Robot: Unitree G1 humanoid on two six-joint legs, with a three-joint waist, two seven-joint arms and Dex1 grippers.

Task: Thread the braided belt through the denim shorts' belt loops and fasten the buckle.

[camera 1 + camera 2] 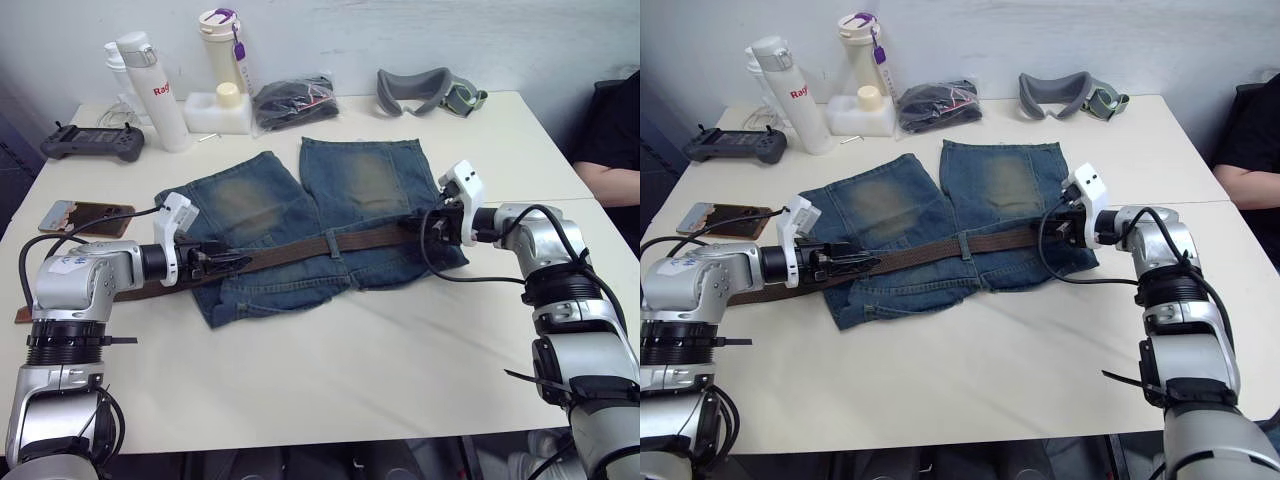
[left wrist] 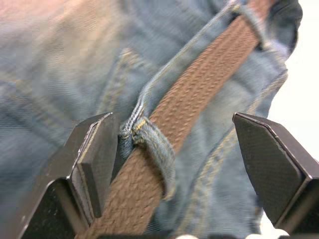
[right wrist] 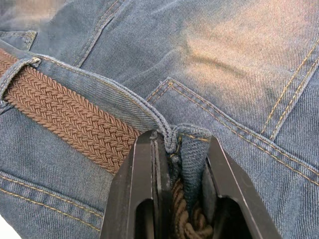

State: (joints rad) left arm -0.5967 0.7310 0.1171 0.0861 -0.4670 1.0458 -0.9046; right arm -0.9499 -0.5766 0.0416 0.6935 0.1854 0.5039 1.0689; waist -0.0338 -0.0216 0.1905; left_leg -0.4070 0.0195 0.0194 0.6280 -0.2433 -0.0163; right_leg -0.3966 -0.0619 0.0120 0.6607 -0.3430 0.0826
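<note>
The denim shorts [image 1: 300,215] lie flat mid-table, legs pointing away from me. The braided belt [image 1: 300,250] runs along their waistband under the belt loops, and its reddish-brown end [image 1: 25,313] trails off past my left arm. My left gripper [image 1: 235,263] is open, with its fingers [image 2: 94,159] on either side of the belt [image 2: 199,89] and one belt loop [image 2: 157,149]. My right gripper [image 1: 420,230] is at the waistband's right end, shut on a denim belt loop [image 3: 192,149] with the braid [image 3: 70,119] running under it. The buckle is hidden.
Along the far edge stand a white bottle [image 1: 150,90], a purple-lidded bottle [image 1: 222,50], a black bundle in a plastic bag [image 1: 293,100] and grey goggles [image 1: 425,90]. A controller [image 1: 92,143] and a phone [image 1: 85,216] lie at left. A person's arm [image 1: 610,170] rests at right.
</note>
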